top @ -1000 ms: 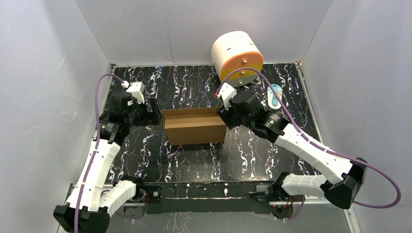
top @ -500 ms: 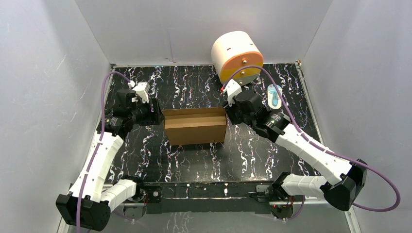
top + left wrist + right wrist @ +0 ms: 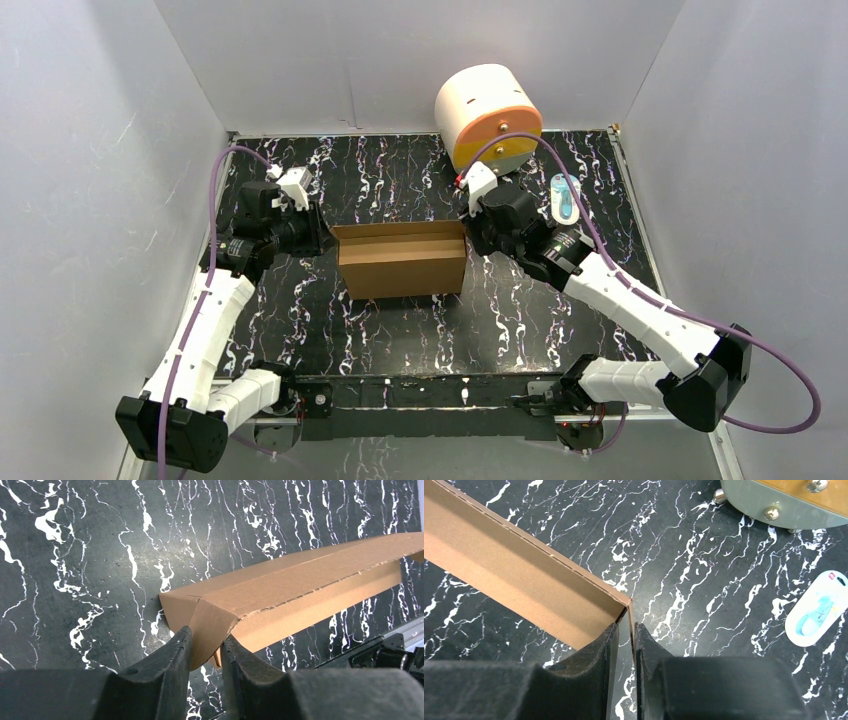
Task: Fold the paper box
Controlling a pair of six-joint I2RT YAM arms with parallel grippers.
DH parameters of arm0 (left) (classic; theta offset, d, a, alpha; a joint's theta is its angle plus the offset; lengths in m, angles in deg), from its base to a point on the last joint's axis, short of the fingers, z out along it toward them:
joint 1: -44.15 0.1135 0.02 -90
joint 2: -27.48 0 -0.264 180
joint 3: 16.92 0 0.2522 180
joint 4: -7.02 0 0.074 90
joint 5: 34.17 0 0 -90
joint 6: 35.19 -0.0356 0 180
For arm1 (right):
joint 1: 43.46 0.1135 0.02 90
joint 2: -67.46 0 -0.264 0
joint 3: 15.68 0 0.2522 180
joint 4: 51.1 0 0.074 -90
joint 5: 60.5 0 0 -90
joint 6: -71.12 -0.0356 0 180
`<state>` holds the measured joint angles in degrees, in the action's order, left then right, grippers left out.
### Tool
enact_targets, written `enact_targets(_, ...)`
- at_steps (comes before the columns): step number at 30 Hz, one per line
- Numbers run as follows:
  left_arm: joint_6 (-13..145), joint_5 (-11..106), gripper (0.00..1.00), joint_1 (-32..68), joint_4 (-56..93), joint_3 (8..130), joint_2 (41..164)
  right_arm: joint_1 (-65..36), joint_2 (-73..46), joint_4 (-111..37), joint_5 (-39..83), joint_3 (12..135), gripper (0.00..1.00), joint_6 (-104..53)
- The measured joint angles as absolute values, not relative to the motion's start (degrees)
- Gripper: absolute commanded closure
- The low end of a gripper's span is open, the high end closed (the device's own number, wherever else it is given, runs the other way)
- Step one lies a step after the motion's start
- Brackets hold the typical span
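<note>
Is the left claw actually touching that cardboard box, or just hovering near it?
Closing on it. The left wrist view shows the left gripper closing on the cardboard box, one finger on each side of its end flap, with a gap still between them.

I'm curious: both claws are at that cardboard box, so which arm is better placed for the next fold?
Probably left: the left gripper is closing around a half-bent end flap of the paper box; the right gripper just straddles an upright end wall.

My bench [image 3: 400,170] fills the middle of the frame, its black top veined with white like marble. Plain pale grey walls close it in: a back wall [image 3: 400,60] across the top, a left wall [image 3: 90,200], and a right wall [image 3: 740,200]. The light is even and soft.
</note>
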<state>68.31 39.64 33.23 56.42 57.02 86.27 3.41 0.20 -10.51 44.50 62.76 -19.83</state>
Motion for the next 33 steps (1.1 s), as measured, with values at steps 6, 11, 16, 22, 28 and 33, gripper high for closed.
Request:
enact_targets(6, 70.4, 37.6, 0.81, 33.2, 56.4, 57.0, 86.3, 3.4, 0.2, -10.6, 42.8, 62.8, 0.74, -24.0)
enact_targets(11, 72.4, 36.3, 0.81, 33.2, 56.0, 57.0, 86.3, 3.4, -0.5, -10.6, 42.1, 62.8, 0.71, -28.0)
enact_targets(16, 74.0, 35.8, 0.82, 33.2, 55.5, 57.0, 86.3, 3.2, -1.1, -10.5, 42.0, 63.4, 0.71, -32.2)
enact_targets(22, 75.1, 35.7, 0.84, 33.2, 55.4, 57.0, 86.4, 3.0, -2.0, -10.2, 42.2, 64.4, 0.73, -35.8)
enact_targets(28, 75.6, 35.7, 0.84, 33.2, 55.2, 57.0, 86.4, 3.0, -2.7, -9.8, 42.7, 65.1, 0.74, -37.6)
enact_targets(33, 75.8, 35.7, 0.85, 33.2, 55.2, 57.0, 86.4, 2.9, -2.8, -9.7, 42.9, 65.1, 0.75, -38.1)
